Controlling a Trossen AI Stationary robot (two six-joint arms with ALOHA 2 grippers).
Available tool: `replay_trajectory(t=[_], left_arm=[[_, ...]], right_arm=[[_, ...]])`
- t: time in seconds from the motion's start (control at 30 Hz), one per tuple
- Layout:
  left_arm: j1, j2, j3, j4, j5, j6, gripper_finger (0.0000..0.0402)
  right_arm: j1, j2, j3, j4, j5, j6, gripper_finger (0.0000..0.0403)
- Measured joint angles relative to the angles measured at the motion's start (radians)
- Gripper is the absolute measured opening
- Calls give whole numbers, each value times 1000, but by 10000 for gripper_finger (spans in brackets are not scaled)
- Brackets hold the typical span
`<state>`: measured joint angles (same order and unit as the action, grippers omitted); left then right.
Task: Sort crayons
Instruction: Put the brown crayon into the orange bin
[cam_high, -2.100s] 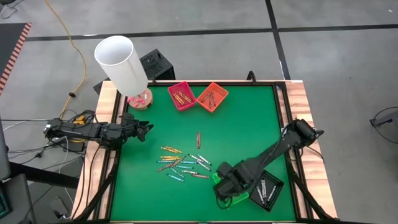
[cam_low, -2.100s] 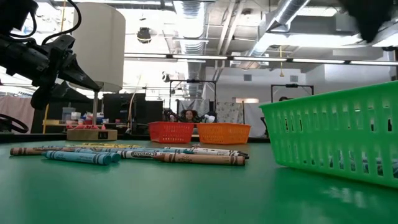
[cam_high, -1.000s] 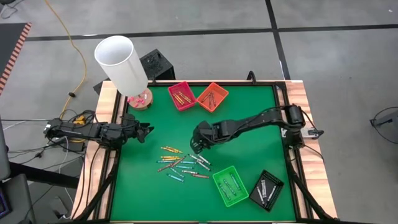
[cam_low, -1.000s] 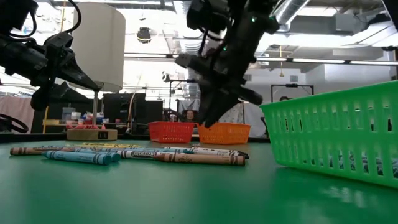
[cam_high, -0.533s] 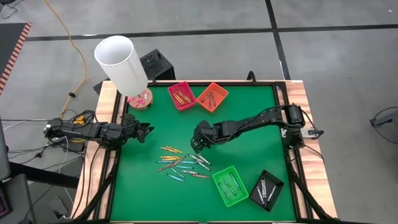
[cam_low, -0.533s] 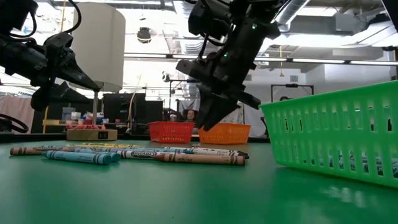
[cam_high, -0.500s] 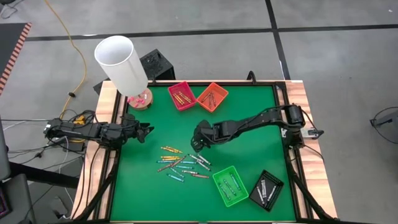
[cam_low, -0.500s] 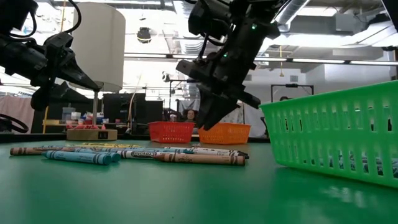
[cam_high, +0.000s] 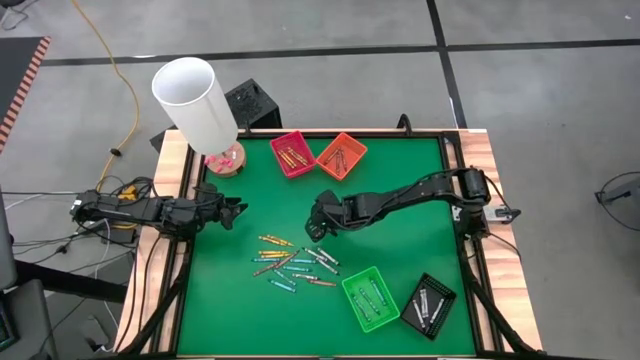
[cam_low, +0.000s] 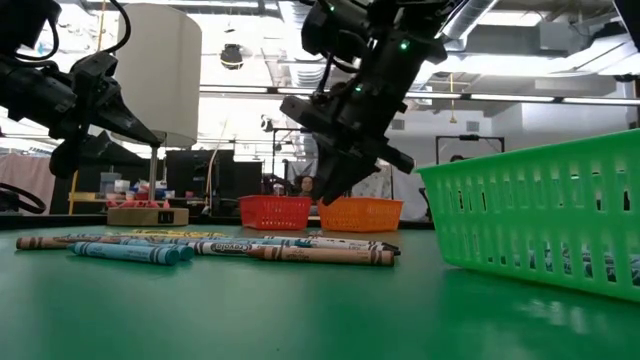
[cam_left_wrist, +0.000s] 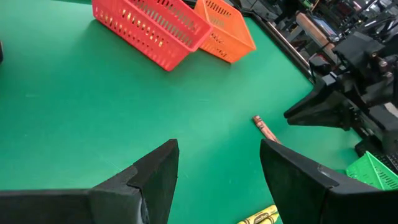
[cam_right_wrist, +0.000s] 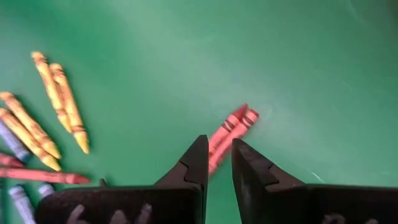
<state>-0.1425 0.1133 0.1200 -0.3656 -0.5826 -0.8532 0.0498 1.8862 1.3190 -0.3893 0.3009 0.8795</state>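
Two red-brown crayons lie side by side on the bare green worktop (cam_high: 400, 190), apart from the main scatter of crayons (cam_high: 295, 263) nearer the front edge, and the right hand (cam_high: 316, 229) hangs right over them with its fingers narrowly parted and nothing between them, so this looks like the reach before a pick. Next it should drop, straddle a stick and close, while the left hand (cam_high: 228, 211) waits spread at the worktop's left edge. The low view shows printing on the wrappers, with the name Crayola readable.
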Motion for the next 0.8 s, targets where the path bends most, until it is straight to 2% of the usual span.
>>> replay_trajectory(t=[0.23,0.8], left_arm=[[0,0,0,0,0,0,215],[0,1,0,-1,-1,3,215]], right_arm=[[6,0,0,64,64,-74,68],[20,85,4,61,38,-40,64]])
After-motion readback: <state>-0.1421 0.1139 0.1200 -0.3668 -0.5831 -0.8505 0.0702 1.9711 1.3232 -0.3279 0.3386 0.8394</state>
